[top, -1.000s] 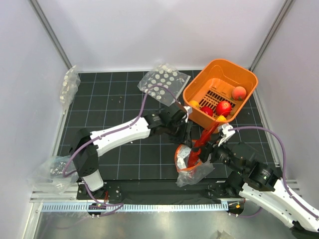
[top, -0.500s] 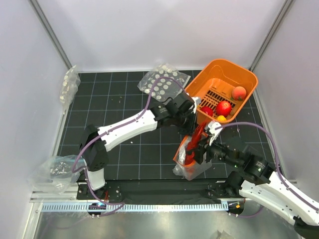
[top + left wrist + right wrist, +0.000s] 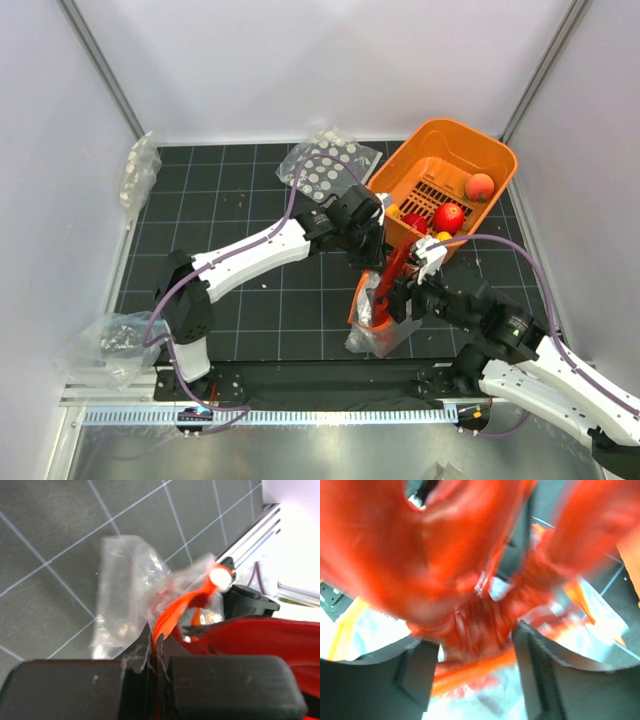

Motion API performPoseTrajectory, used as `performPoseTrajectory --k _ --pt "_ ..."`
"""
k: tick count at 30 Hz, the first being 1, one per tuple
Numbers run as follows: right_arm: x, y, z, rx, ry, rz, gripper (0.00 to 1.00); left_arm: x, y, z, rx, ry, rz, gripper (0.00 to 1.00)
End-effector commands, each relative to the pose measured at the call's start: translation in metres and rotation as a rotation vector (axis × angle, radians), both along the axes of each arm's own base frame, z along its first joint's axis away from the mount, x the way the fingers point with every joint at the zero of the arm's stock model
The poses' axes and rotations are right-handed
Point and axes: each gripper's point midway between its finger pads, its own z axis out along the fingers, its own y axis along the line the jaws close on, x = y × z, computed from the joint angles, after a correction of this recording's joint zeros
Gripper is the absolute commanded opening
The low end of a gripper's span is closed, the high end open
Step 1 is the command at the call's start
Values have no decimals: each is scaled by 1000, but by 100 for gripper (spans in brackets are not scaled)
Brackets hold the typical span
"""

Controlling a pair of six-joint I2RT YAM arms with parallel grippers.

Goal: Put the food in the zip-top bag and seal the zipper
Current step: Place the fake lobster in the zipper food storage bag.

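The zip-top bag (image 3: 378,325) hangs upright near the table's middle front, and its orange-red zipper strip (image 3: 360,300) is held open at the top. My left gripper (image 3: 375,255) is shut on that strip (image 3: 175,612), with the clear bag (image 3: 120,595) below it. My right gripper (image 3: 405,295) is open around the red octopus piece (image 3: 392,280). The octopus's lower end reaches into the bag's mouth. In the right wrist view the octopus (image 3: 420,555) fills the gap between the fingers of my right gripper (image 3: 475,640), above the strip (image 3: 470,667). Round fruit balls (image 3: 449,216) lie in the basket.
The orange slotted basket (image 3: 395,170) stands at the back right, close behind both grippers. A clear bag with white discs (image 3: 325,165) lies behind the left arm. Other clear bags lie at the far left (image 3: 138,172) and near left (image 3: 110,345).
The left gripper has pulled the bag's mouth up and back, and the bag now stands more upright. The right gripper has moved left with the octopus, further into the mouth.
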Motion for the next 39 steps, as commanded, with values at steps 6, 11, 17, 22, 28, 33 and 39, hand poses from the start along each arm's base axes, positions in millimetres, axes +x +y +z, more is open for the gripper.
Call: performPoseTrajectory --k 6,11,17,22,28,33,39 --pt "14 -5 46 102 70 -185 70 -1 16 16 -24 -39 28 0" --pt "12 -3 62 74 132 -203 75 3 19 8 -3 -48 45 0" --pt "15 -23 64 77 187 -354 67 8 29 -7 25 -21 78 0" --pt "6 -31 65 166 305 -472 58 10 37 -12 46 -27 105 0" --pt "-4 -37 70 217 358 -511 57 9 46 -20 71 -29 125 0" --pt "-10 -47 52 145 413 -564 41 10 50 -16 70 -44 137 0" --pt "-8 -29 35 81 474 -525 40 11 49 -12 58 -55 136 0"
